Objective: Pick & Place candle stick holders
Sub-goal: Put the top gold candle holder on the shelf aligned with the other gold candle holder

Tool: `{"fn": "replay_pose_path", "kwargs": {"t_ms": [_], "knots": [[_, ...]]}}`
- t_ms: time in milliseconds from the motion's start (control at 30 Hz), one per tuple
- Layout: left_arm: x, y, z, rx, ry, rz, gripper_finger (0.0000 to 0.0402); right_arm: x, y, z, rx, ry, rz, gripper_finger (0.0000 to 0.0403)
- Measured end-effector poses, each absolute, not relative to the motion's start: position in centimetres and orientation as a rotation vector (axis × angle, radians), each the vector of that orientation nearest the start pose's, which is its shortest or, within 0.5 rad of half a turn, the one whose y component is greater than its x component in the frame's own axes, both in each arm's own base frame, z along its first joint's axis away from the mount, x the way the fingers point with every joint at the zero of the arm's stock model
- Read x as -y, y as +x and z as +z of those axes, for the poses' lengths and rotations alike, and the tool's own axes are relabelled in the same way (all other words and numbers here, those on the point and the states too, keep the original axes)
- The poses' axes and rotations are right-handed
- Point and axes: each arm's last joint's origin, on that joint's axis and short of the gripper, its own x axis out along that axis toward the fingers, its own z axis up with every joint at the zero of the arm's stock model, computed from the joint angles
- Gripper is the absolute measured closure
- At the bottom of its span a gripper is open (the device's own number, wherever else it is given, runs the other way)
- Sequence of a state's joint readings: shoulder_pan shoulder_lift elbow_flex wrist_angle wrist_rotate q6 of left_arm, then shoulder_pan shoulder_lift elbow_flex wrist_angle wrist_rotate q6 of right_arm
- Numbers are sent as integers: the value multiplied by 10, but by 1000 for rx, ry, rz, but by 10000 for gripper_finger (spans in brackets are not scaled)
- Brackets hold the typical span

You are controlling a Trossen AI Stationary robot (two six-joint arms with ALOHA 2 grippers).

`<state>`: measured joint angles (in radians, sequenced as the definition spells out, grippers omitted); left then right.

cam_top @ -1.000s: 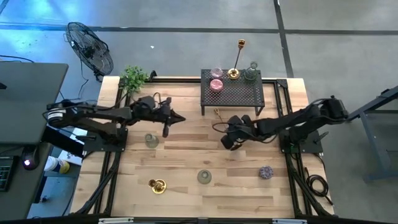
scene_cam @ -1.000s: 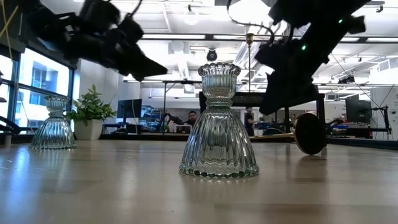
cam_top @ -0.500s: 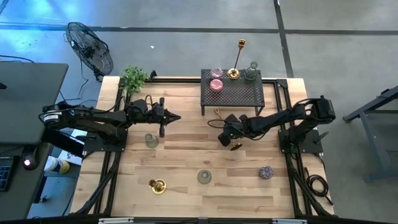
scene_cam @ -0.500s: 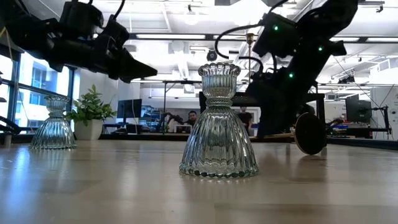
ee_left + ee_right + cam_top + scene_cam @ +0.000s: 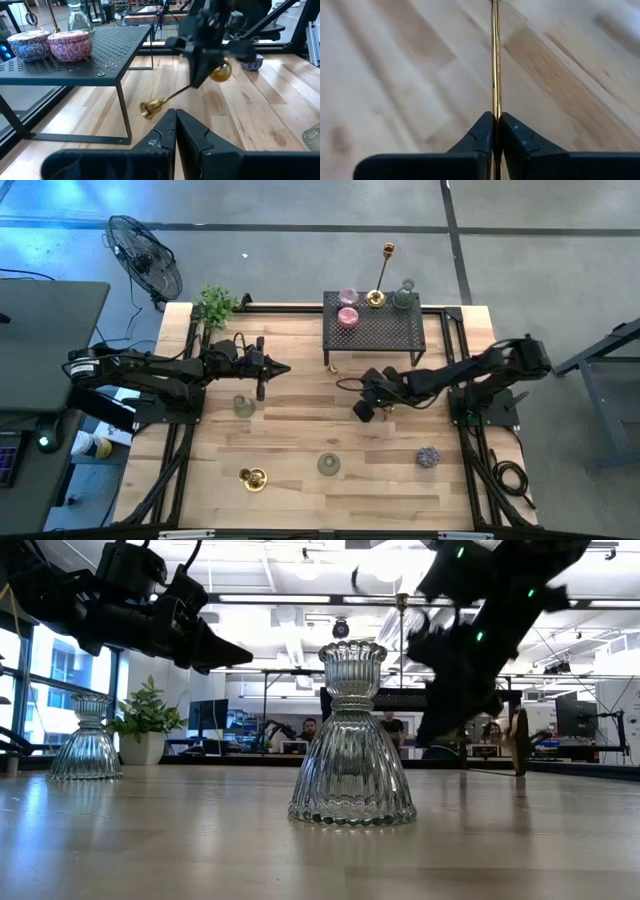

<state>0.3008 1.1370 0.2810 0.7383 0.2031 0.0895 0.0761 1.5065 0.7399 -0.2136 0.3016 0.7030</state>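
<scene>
Behind the wooden table (image 5: 300, 440) we see an open office with people at desks; we read no writing anywhere; just in front of the black mesh rack (image 5: 373, 328) the right gripper (image 5: 494, 131) reaches low, pinched tight on a tall brass stick's (image 5: 172, 96) thin stem; the left gripper (image 5: 175, 131) hangs left of that rack, fingers pressed together, empty.
</scene>
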Motion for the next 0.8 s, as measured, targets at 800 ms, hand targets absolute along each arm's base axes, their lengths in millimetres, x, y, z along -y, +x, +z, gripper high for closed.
{"fn": "replay_pose_path", "kwargs": {"t_ms": [800], "knots": [[-57, 203, 187, -106, 65, 88, 399, -28, 215, 134, -52, 133, -374, 395]]}}
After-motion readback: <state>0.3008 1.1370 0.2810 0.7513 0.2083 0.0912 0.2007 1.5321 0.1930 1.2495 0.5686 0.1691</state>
